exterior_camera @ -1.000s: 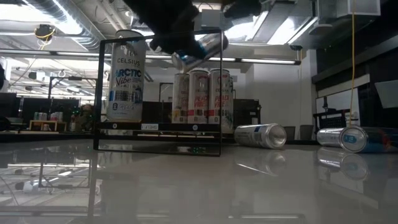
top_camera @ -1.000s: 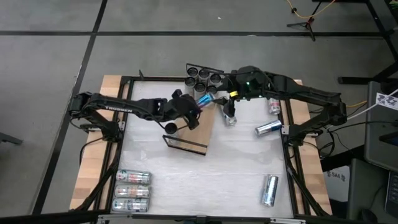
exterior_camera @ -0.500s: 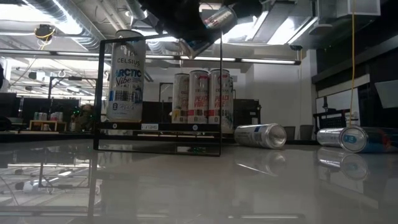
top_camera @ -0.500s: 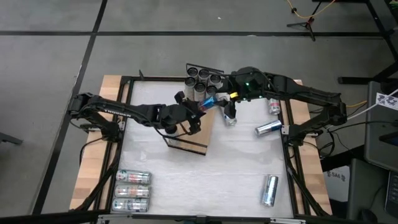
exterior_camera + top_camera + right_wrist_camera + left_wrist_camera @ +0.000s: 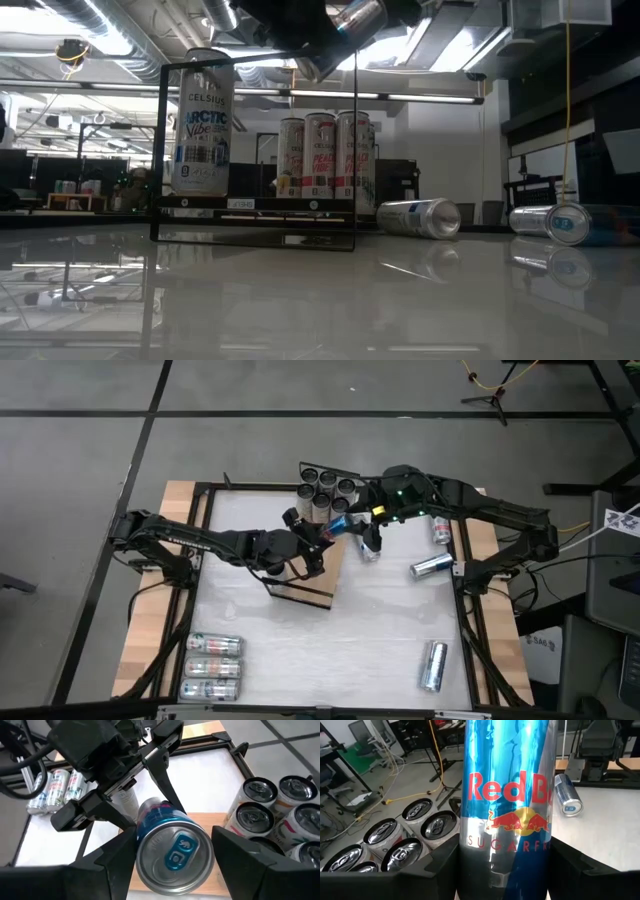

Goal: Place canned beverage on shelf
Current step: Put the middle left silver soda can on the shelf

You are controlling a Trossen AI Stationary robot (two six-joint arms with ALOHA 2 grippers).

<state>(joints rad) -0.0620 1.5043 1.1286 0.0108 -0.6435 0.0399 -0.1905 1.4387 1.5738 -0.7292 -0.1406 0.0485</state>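
My left gripper [image 5: 318, 538] clamps the blue Red Bull can [image 5: 338, 524] by its lower body, tilted in the air above the shelf [image 5: 322, 565]. My right gripper [image 5: 362, 520] meets it from the other side, fingers closed around the can's top end. Upright cans [image 5: 326, 490] cluster at the shelf's far end.

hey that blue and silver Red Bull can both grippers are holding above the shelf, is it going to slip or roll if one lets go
The slim blue and silver Red Bull can looks glossy and smooth, so it could slide in a loose grip. It hangs tilted between the left gripper and right gripper, so one release might let it swing. Being round, it would probably roll if dropped onto the light-wood shelf, like the silver can lying on the table.
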